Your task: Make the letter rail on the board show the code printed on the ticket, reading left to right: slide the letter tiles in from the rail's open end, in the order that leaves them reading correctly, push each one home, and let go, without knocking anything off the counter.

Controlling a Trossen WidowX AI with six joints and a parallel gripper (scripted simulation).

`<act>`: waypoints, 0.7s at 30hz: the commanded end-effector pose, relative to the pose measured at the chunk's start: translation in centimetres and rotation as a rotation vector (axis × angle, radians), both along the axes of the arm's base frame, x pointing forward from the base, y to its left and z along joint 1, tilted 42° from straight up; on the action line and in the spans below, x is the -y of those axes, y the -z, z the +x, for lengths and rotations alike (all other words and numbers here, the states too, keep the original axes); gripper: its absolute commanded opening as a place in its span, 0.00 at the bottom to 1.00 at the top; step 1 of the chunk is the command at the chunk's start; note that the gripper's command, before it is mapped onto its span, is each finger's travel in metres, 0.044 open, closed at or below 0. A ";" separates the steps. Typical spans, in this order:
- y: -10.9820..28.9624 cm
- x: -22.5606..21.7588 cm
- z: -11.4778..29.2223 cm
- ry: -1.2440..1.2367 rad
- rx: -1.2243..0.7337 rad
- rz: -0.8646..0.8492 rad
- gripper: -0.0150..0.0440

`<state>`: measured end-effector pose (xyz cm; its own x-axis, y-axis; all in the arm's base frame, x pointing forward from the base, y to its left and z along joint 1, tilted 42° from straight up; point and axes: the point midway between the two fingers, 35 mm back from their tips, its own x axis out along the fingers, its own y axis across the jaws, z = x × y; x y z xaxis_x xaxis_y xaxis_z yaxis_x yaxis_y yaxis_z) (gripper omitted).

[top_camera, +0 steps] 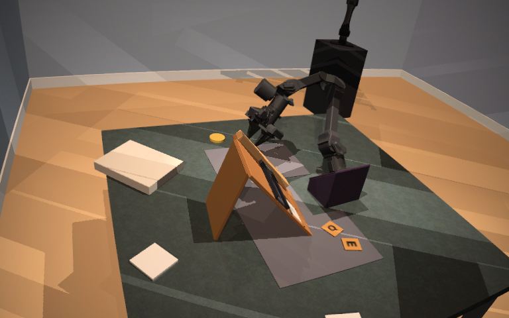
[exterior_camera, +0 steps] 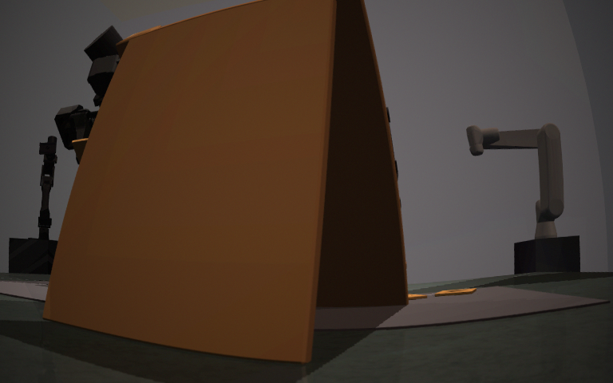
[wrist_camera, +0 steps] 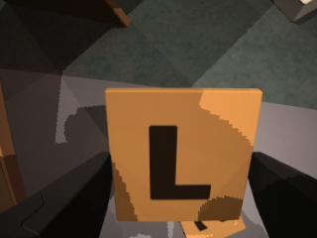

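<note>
My gripper (top_camera: 264,138) (wrist_camera: 181,162) is shut on an orange tile marked L (wrist_camera: 181,155), held upright and off the mat at the far upper end of the orange A-frame board (top_camera: 225,187) (exterior_camera: 203,180). The held tile's edge peeks out beside the board in the exterior view (exterior_camera: 80,145). The dark letter rail (top_camera: 274,183) runs down the board's sloping face, with a white ticket (top_camera: 296,215) near its lower end. Tiles Q (top_camera: 332,228) and E (top_camera: 351,244) lie flat on the grey mat (top_camera: 307,262) by the board's near end. Another tile (wrist_camera: 213,233) shows partly below the held one.
A purple box (top_camera: 339,185) stands right of the board by the arm's base. A cream box (top_camera: 138,165) and a yellow disc (top_camera: 217,138) lie to the left. A white card (top_camera: 153,260) lies near the front. A second grey arm (exterior_camera: 547,171) stands far off.
</note>
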<state>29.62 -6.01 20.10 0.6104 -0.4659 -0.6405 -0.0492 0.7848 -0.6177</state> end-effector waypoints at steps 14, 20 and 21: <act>-2.3 -8.8 4.0 -0.262 0.065 -0.010 0.25; -2.3 -11.9 5.1 -0.308 0.064 0.015 0.25; -2.2 -12.2 4.9 -0.316 0.060 0.014 0.25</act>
<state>34.31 4.93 22.11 0.7536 -0.2563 -0.6052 -0.2468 0.7431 -0.6220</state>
